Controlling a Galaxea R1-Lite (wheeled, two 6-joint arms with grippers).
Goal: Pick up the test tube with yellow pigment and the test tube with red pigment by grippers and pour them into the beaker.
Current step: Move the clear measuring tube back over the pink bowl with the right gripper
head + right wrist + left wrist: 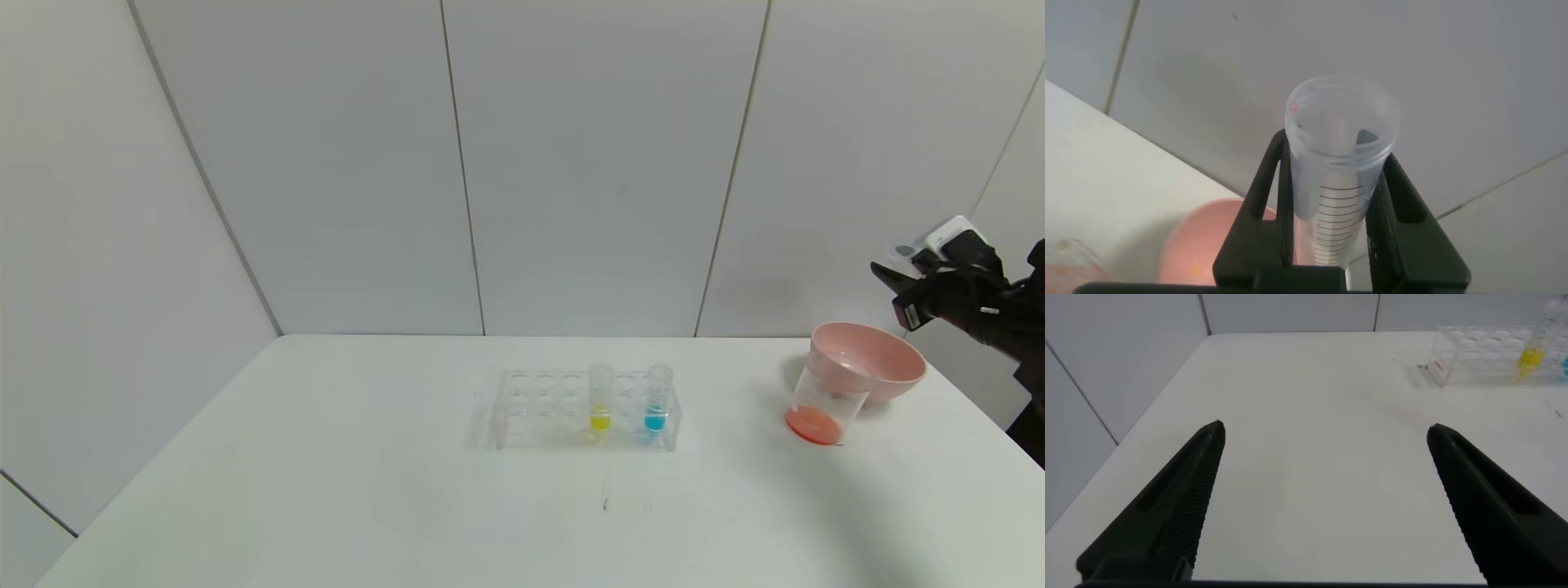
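Note:
The test tube with yellow pigment (600, 400) stands upright in the clear rack (539, 408) at the table's middle; it also shows in the left wrist view (1533, 353). My right gripper (886, 273) is raised at the far right, above and to the right of the pink bowl. It is shut on a clear graduated test tube (1339, 163) that looks empty, with a red speck on its rim. The beaker (824, 404) stands in front of the bowl with red-orange liquid at its bottom. My left gripper (1324, 427) is open and empty over bare table, left of the rack, out of the head view.
A like tube with blue liquid (655, 400) stands in the rack right of the yellow one. The pink bowl (886, 359) touches the beaker from behind, near the table's right edge; it also shows in the right wrist view (1200, 249). Grey wall panels close the back.

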